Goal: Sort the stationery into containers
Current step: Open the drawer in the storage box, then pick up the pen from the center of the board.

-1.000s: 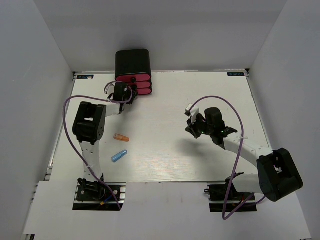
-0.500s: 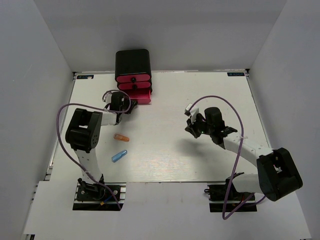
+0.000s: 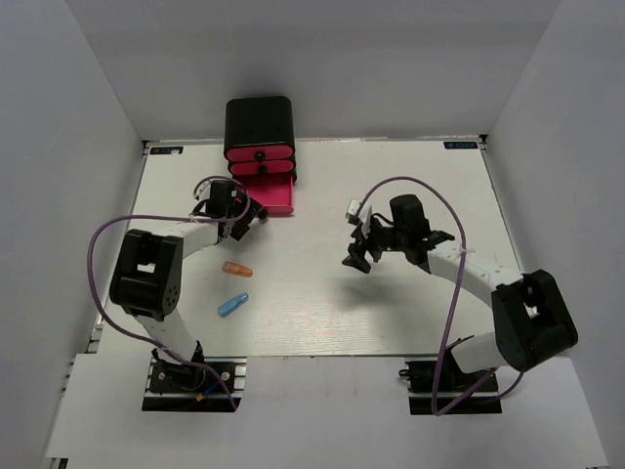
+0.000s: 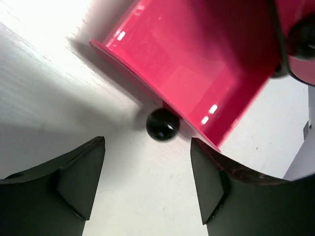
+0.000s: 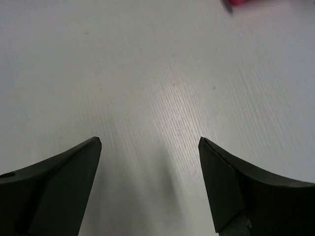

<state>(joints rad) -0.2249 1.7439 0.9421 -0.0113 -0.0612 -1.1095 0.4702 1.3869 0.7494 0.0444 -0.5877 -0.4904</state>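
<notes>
The containers are three pink drawers in a rounded black cabinet (image 3: 259, 122) at the table's back. The bottom drawer (image 3: 270, 196) is pulled out and its inside (image 4: 197, 64) holds nothing that I can see. My left gripper (image 3: 244, 210) is open just in front of it, with the drawer's black knob (image 4: 162, 124) a little beyond the fingertips (image 4: 83, 172) and untouched. Two stationery pieces lie on the table to the left: an orange one (image 3: 236, 269) and a blue one (image 3: 232, 305). My right gripper (image 3: 354, 250) hangs open over bare table near the middle, holding nothing.
White walls close in the table on the left, back and right. The upper two drawers (image 3: 260, 161) are pushed in. A purple cable loops over each arm. A sliver of pink (image 5: 236, 2) shows at the top edge of the right wrist view.
The bottom drawer has slid out toward the front with my left gripper, which has now let go of the knob and opened. My right gripper has opened and shifted left.
</notes>
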